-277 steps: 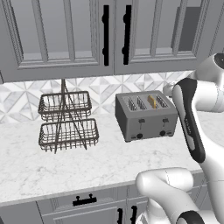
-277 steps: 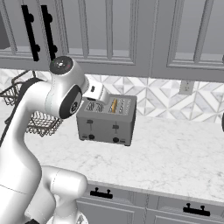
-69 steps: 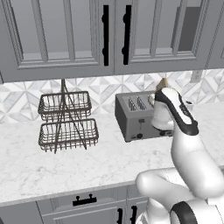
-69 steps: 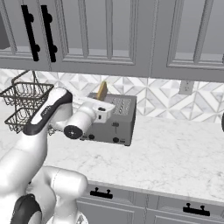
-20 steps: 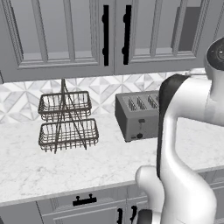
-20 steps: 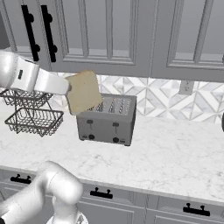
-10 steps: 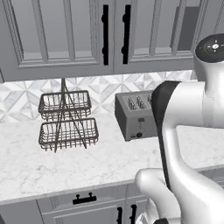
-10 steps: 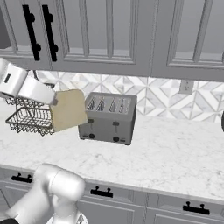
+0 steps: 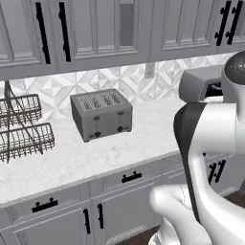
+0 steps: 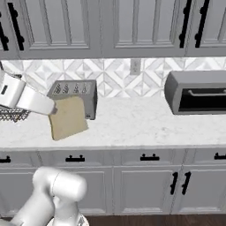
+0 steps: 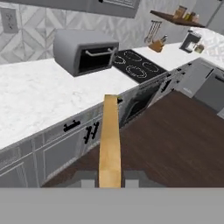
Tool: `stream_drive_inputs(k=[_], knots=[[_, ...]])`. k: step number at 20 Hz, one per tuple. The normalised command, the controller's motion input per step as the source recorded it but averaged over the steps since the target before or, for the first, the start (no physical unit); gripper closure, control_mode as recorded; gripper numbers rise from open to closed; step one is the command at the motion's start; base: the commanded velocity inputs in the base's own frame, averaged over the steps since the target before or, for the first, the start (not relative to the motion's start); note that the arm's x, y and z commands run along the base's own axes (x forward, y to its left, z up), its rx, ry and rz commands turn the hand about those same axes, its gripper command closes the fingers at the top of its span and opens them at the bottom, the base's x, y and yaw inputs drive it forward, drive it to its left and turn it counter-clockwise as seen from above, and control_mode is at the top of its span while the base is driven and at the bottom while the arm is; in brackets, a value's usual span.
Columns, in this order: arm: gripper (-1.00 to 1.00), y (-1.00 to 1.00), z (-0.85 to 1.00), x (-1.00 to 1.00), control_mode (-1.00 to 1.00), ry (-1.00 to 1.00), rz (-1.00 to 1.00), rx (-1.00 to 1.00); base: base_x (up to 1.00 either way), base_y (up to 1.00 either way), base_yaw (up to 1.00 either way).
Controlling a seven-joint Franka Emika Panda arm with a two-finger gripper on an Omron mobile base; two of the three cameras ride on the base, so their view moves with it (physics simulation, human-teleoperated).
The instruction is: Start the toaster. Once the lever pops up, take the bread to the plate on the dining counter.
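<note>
My gripper [image 10: 53,111] is shut on the bread [image 10: 68,117], a golden-tan slice held out in the air in front of the worktop. In the hand view the bread [image 11: 109,138] stands edge-on between the two dark fingertips of the gripper [image 11: 109,179]. The dark-grey toaster [image 9: 101,114] sits on the marble worktop, its slots empty; in the right base view the toaster [image 10: 74,94] is just behind the bread. The plate and the dining counter are out of view.
A grey toaster oven [image 10: 197,91] stands on the worktop to the right, with a stove [image 11: 135,64] beyond it. A wire basket rack [image 9: 20,130] is left of the toaster. Dark wood floor [image 11: 175,131] lies below the hand. Upper cabinets [image 10: 110,26] hang overhead.
The whole picture has shifted: the camera has turned right, bringing the toaster oven into view. The bread stays in my gripper, now lower and in front of the worktop edge.
</note>
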Motion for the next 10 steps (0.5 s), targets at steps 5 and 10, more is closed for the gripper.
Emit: stream_drive_inputs(k=[5,10], knots=[[1.0,0.0,0.0,0.0,1.0,0.0,0.0,0.0,0.0,-0.83,-0.69],[1.0,0.0,0.0,0.0,1.0,0.0,0.0,0.0,0.01,-1.0,-0.58]])
